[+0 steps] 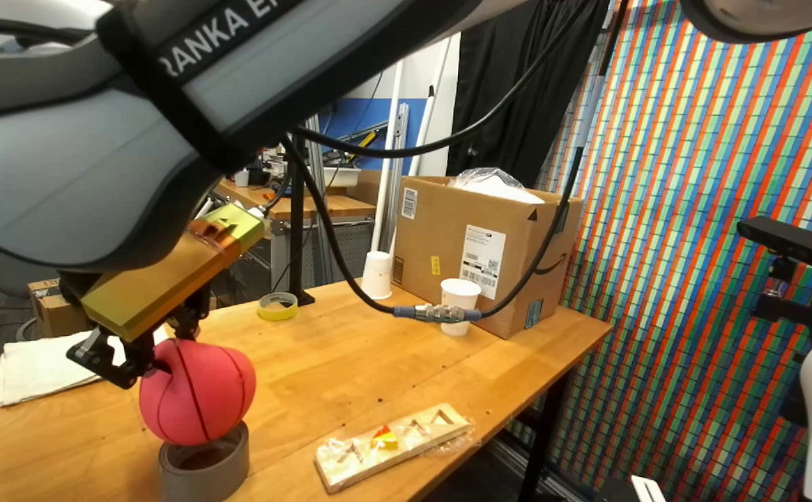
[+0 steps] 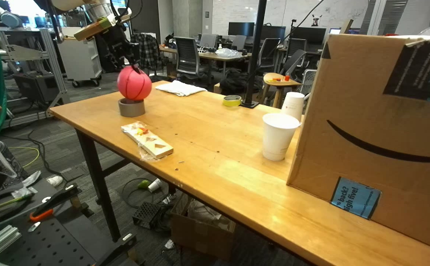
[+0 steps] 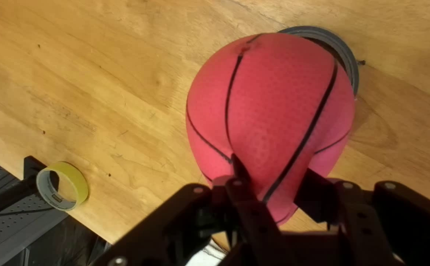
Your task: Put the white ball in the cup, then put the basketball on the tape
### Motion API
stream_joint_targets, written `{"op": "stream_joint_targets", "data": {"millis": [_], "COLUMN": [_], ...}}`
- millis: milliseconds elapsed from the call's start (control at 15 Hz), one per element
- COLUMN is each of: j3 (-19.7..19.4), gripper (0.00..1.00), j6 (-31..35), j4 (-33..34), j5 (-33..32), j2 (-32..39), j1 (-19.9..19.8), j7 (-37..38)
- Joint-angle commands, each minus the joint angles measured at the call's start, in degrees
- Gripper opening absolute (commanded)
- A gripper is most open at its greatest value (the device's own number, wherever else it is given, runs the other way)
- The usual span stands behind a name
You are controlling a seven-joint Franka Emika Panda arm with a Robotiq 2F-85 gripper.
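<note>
The reddish-pink basketball [image 1: 200,394] is pinched at its top between the fingers of my gripper [image 1: 172,348] and is squeezed out of shape. It also shows in an exterior view [image 2: 134,84] and fills the middle of the wrist view [image 3: 270,103]. The grey-tan tape roll [image 1: 205,482] lies flat under the ball, also in an exterior view [image 2: 131,109]. In the wrist view part of its ring [image 3: 348,59] shows past the ball. I cannot tell whether ball and tape touch. The white cup [image 2: 279,140] stands upright by the box. The white ball is hidden or out of view.
A second white cup [image 1: 377,275] stands upside down behind the cup. A big cardboard box [image 1: 426,230] stands at the table end. A wooden puzzle board [image 2: 152,142] lies near the tape. A yellow tape roll [image 3: 76,181], a black post and a white cloth [image 2: 181,88] are along an edge.
</note>
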Motion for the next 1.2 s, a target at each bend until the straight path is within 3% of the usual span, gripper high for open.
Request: {"op": "stream_joint_targets", "data": {"millis": [0,800,933,1133], "j3": [-0.62,-0.09,0.04,0.14], "gripper": [0.28,0.31,0.55,0.75], "j6": [0.68,2.62,2.69,2.77], "j4": [-1.25,-7.52,-8.04,-8.42], "j5": [0.4,0.29,0.28,0.35], "j2": [-1.7,-5.09,-5.35,-5.41], "j1": [-0.26,-0.55,-0.59,-0.64], "j7": [0.03,2.17,2.29,2.6]}}
